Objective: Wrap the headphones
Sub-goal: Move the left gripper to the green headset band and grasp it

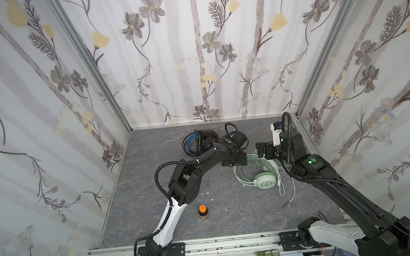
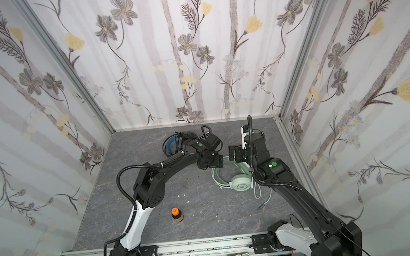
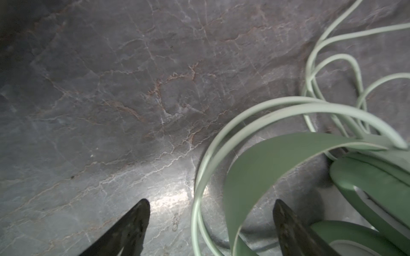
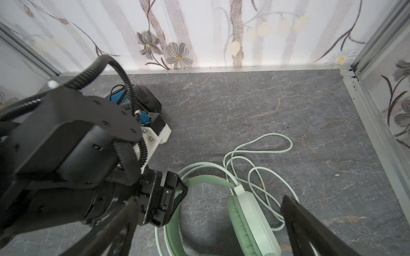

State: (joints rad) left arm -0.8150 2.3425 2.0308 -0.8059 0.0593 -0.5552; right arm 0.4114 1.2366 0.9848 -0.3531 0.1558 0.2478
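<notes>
A mint green headset lies flat on the grey, marble-patterned table, towards its right edge. The left claw hangs low over the headset's headband, its two fingers spread wide. In the left wrist view the band curves up between them, but neither finger pinches it. The right claw hovers just beside it, also wide open and holding nothing, with an ear cup below and between its fingers. The pale green cable trails in loose loops towards the near and right edges. A black headset with a blue inner band rests near the far edge. A small orange-capped bottle stands upright towards the near edge. Floral wallpaper walls enclose three sides.
</notes>
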